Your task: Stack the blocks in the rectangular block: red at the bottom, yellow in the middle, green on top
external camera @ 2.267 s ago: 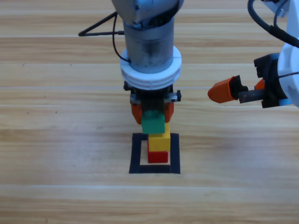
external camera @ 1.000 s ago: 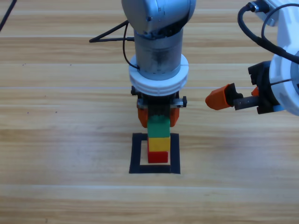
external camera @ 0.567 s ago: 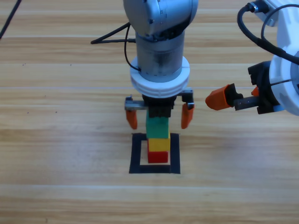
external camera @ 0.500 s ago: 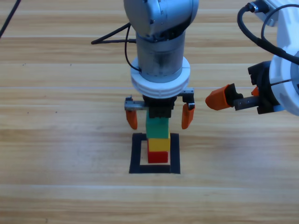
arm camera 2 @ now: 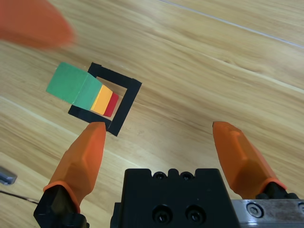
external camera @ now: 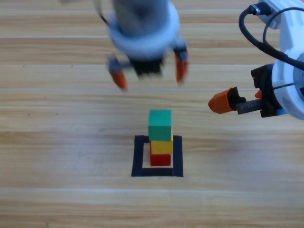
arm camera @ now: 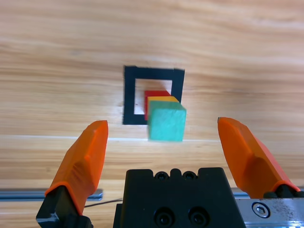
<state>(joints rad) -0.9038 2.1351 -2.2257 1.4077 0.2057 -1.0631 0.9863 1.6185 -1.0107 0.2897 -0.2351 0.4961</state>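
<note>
Lifted away since earlier, left gripper (external camera: 148, 72) hangs spread above the green cube (external camera: 160, 125); right gripper (arm camera 2: 161, 154) waits spread.

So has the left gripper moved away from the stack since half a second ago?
Yes. The left gripper, jaws open, has risen toward the picture's top, clear of the green cube stacked inside the black tape outline.

The table (external camera: 57, 142) is pale wood with a long grain and a smooth, faintly shiny finish. Beyond the left gripper's (arm camera: 164, 142) spread jaws, the green (arm camera: 166, 123), yellow (arm camera: 161, 99) and red (arm camera: 153, 93) cubes look matt and plain. The rectangular block (arm camera: 129, 99) is flat black tape. The jaws look like smooth orange plastic, on a black body with metal screws.
</note>
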